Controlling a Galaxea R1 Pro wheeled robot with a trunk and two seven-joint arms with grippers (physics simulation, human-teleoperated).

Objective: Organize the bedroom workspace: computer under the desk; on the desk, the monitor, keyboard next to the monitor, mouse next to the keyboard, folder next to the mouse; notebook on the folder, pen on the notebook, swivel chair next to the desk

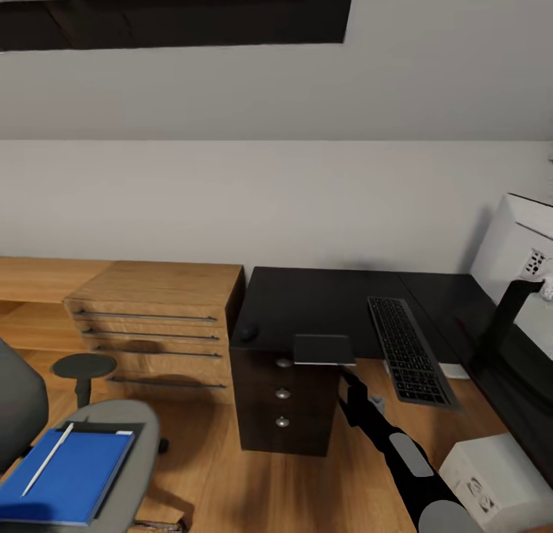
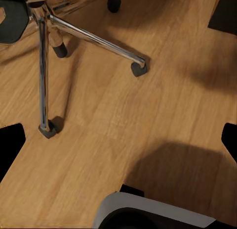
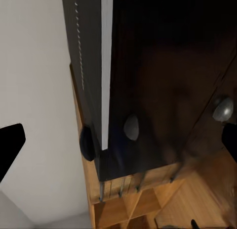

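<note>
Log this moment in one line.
right gripper: open, by notebook at desk edge | left gripper: open, over floor | folder, pen: on swivel chair | keyboard, mouse: on desk

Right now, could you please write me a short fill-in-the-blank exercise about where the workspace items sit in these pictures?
1. The blue folder lies on the seat of the ____.
2. The keyboard rests on the glossy black top of the ____.
3. The small black mouse sits on the desk above the ____ unit with round knobs.
4. The thin pale pen lies on top of the ____.

Missing words: swivel chair; desk; drawer; folder
</note>
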